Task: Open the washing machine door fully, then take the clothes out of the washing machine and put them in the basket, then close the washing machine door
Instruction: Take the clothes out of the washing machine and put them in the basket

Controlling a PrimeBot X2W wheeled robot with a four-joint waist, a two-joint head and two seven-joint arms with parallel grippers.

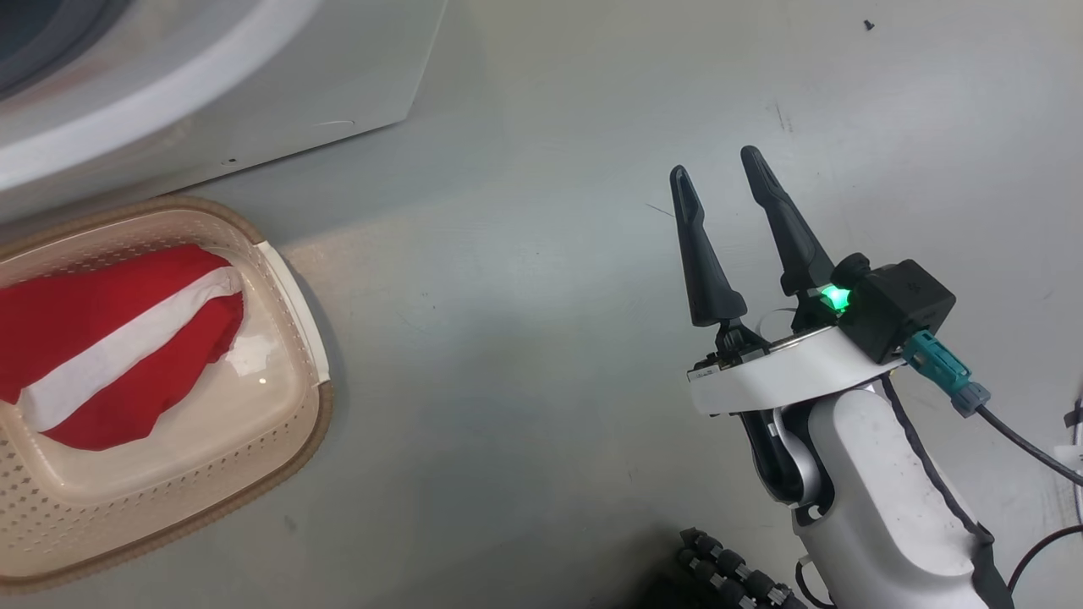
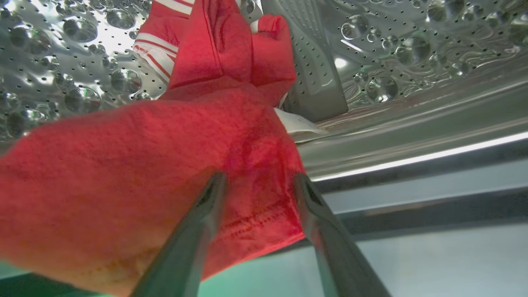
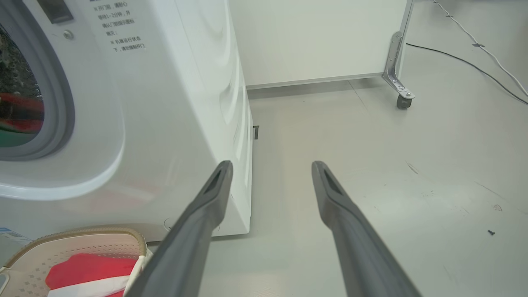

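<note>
One red garment lies at the washing machine drum's front lip, between the left gripper's spread, unclamped fingers. A second red garment lies in one basket, leaving its near side bare. The right gripper hangs released over bare floor.

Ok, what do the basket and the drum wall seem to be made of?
The basket: cream plastic by the look, slightly glossy, moulded perforated sides, brown woven-look rim. The drum wall: probably stainless steel, mirror-shiny, embossed bumps, tiny punched holes.

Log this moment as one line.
left gripper: open, astride red cloth in drum | right gripper: open, above floor | basket: striped garment inside
</note>
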